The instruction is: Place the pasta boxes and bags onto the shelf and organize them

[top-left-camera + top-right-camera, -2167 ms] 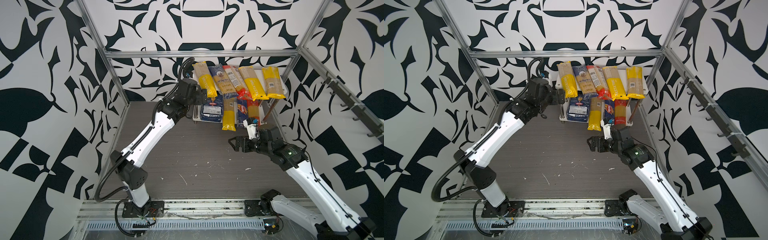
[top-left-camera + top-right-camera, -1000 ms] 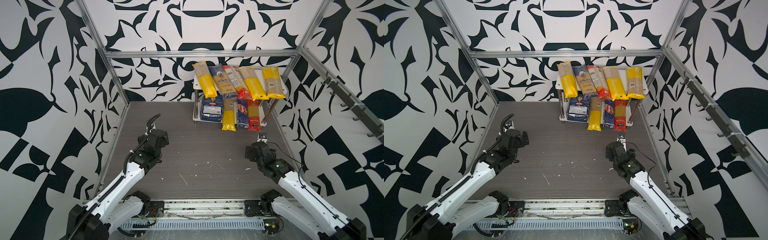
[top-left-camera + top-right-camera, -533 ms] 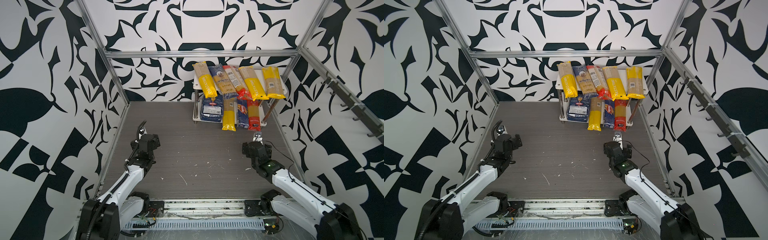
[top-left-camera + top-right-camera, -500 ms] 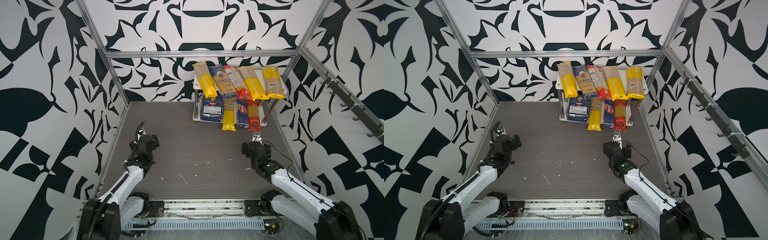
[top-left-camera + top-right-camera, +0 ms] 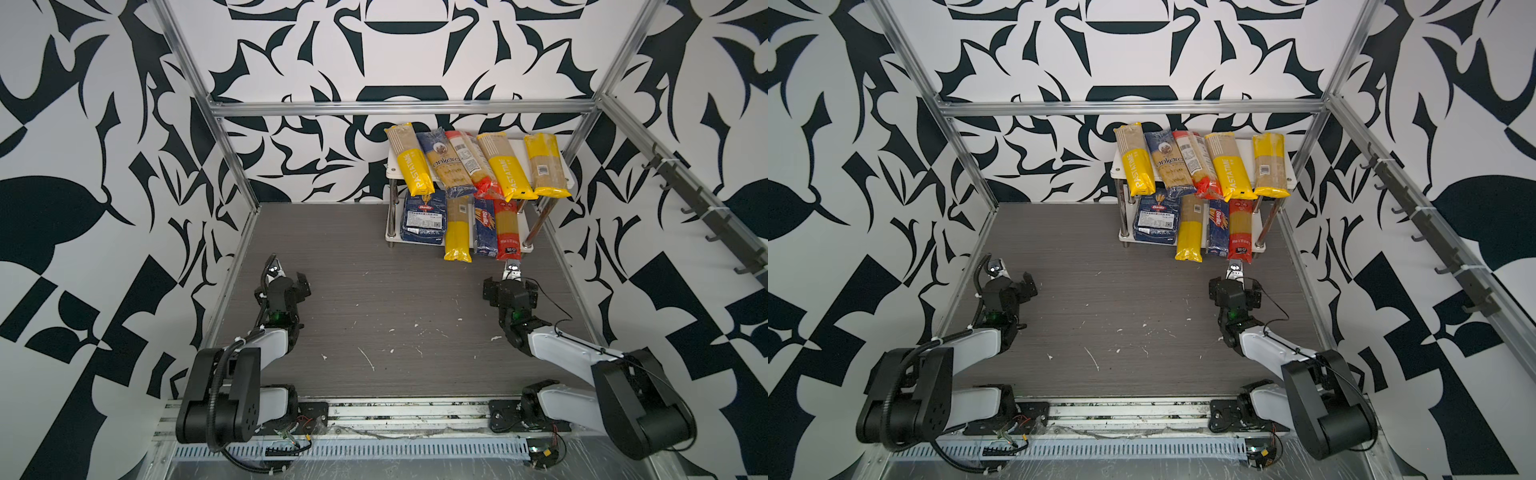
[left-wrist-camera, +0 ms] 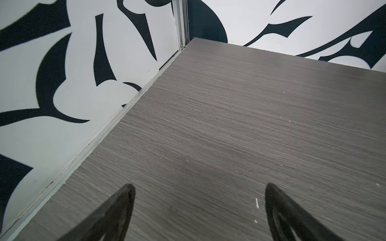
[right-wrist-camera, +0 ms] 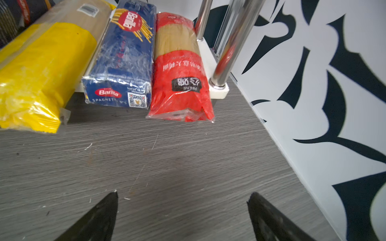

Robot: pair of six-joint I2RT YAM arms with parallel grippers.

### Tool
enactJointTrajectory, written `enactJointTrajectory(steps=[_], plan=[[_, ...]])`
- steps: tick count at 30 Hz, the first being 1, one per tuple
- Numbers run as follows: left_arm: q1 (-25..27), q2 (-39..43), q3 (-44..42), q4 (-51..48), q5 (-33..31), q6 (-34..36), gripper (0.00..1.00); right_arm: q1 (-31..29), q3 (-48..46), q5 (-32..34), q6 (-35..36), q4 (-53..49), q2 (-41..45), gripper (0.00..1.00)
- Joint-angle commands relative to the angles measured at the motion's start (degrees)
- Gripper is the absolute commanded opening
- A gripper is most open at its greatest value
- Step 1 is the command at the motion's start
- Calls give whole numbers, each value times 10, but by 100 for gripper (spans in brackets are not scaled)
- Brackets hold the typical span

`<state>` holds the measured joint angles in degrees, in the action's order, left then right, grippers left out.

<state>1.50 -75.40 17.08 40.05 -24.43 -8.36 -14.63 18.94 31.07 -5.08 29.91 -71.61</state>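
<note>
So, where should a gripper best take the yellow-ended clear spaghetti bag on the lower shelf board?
Likely the front end of the yellow-ended bag, which juts farthest past the white lower board. Come from above, jaws across its narrow width: the navy Barilla spaghetti box beside it ends shorter.

The left arm (image 5: 270,343) and right arm (image 5: 557,347) are both wearing glossy white link shells between bulky black joint housings (image 5: 224,390). A small green light (image 5: 274,318) is glowing on each black wrist. A thick black cable (image 5: 212,415) is looping beside the left base. The left gripper (image 6: 199,185) and right gripper (image 7: 183,193) are each showing 2 black, pointed fingers (image 6: 112,215).
</note>
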Motion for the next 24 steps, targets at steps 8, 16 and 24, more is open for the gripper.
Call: enactJointTrajectory(steps=[8,16,24], plan=[[-11,-108,-43,277,13,21,99,37,10,-33,27,136,-70,100],[-33,-143,22,180,79,21,99,88,8,-141,27,228,-169,100],[-44,-142,36,147,100,15,99,91,13,-190,52,226,-175,100]])
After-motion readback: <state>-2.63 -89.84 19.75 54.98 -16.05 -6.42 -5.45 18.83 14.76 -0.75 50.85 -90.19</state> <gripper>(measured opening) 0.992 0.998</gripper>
